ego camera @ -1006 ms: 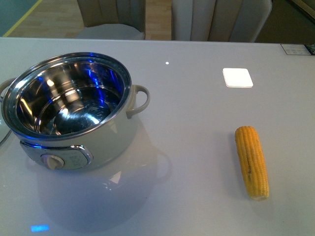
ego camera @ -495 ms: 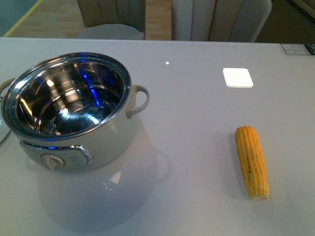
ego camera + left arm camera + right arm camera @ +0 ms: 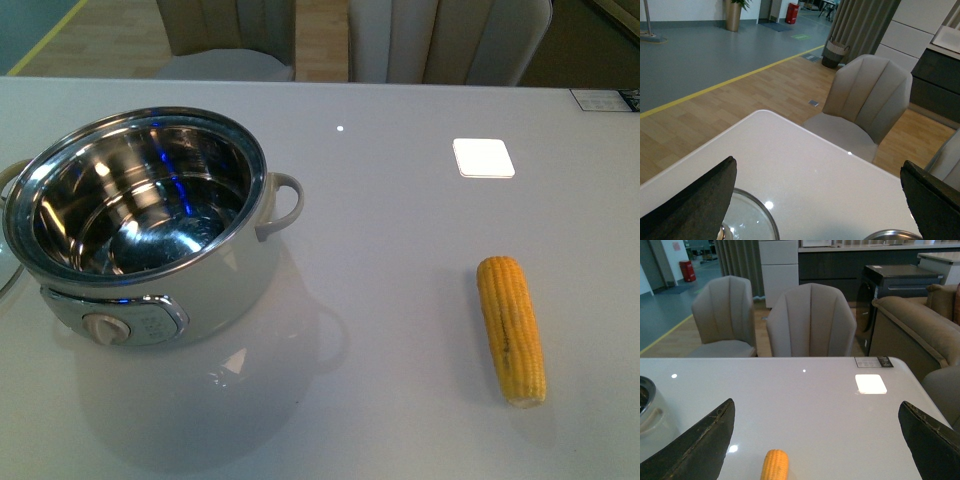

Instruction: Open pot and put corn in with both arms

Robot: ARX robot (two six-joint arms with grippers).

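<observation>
The pot [image 3: 160, 290] stands at the left of the white table with no lid on it, its steel bowl empty. Its dial panel faces me. The corn [image 3: 511, 328] lies on the table at the right, lengthwise towards me. No arm shows in the front view. My left gripper [image 3: 820, 200] is open above the table, over the glass lid [image 3: 747, 220] and the pot's rim [image 3: 892, 235]. My right gripper [image 3: 817, 445] is open above the table, with the corn's end [image 3: 775, 465] below between the fingers. The pot's handle [image 3: 650, 415] shows at that view's edge.
A white square patch [image 3: 483, 157] shows on the table at the back right, and a small label [image 3: 605, 100] lies at the far right edge. Grey chairs [image 3: 450, 40] stand behind the table. The lid's edge [image 3: 5, 275] shows left of the pot.
Blue light reflections in the pot's bowl have shifted and the blue spot on the table in front has gone. Pot and corn have not moved.
</observation>
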